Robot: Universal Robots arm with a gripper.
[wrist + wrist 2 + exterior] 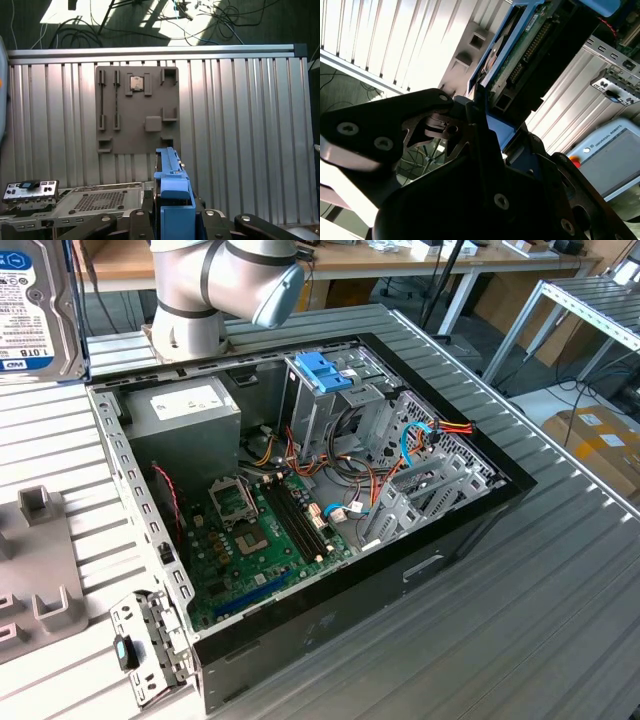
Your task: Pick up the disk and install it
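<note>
Your claw [174, 216]: clamped on the disk [169, 172] by its blue carrier | Position: disk held on edge, aloft above the ribbed table [240, 125], apart from the open computer case [330, 500] | Why: probably lifted to clear the case walls.

Smooth blue plastic frames the disk [174, 202]; the table [240, 125] is ribbed, matt grey metal.

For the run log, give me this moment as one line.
gripper: shut on disk | disk: held above table | computer case: open | install: not yet done
</note>
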